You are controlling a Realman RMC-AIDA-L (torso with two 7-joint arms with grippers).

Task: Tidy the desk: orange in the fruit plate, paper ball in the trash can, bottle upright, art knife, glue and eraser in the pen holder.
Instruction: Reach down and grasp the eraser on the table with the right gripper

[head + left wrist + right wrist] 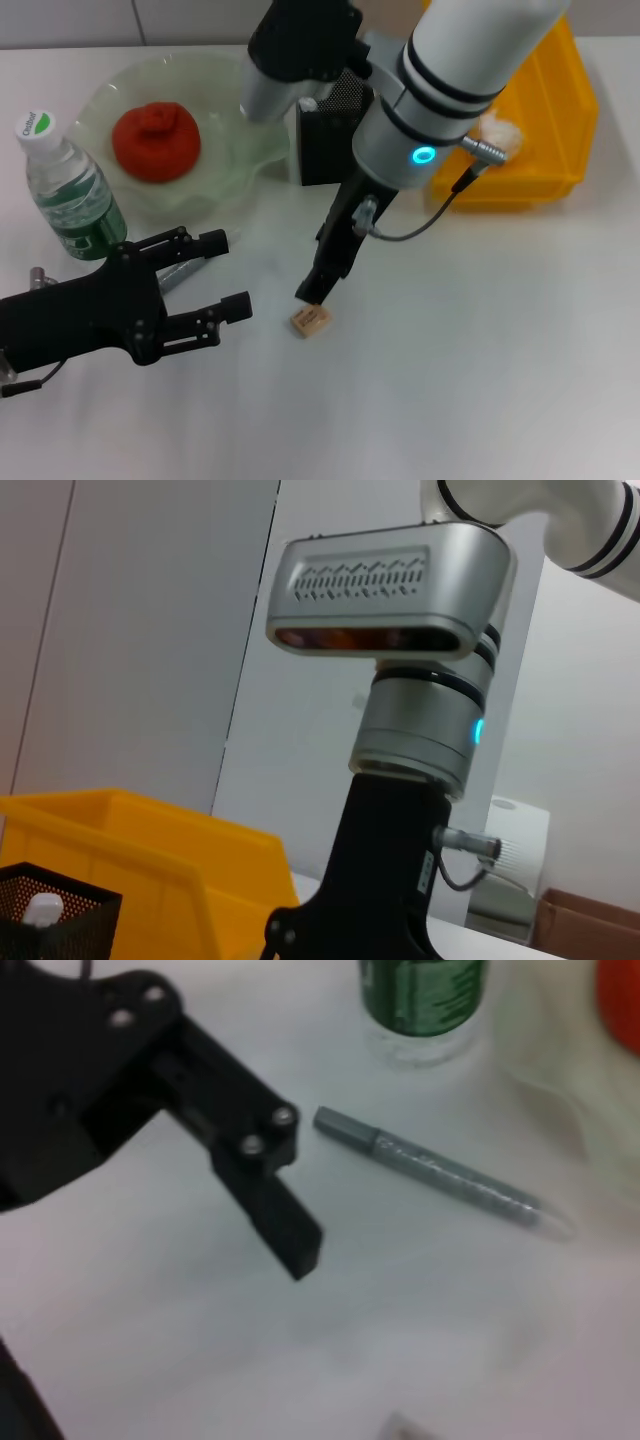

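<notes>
The tan eraser (pixel 310 321) lies on the white desk (pixel 480 350). My right gripper (pixel 312 292) hangs just above and beside it. My left gripper (pixel 228 275) is open and empty at the front left; one of its fingers (pixel 272 1198) shows in the right wrist view. A grey pen-shaped art knife (pixel 440 1172) lies between it and the bottle, partly under that gripper in the head view (pixel 183 270). The bottle (pixel 70 190) stands upright. The orange (pixel 155 140) sits in the fruit plate (pixel 240 160). The paper ball (pixel 500 130) lies in the trash can (pixel 545 110).
The pen holder (pixel 335 135) stands between the fruit plate and the trash can, behind my right arm. In the left wrist view a white-capped item (pixel 45 910) sticks up inside the pen holder (pixel 60 925), with the trash can (pixel 150 860) beside it.
</notes>
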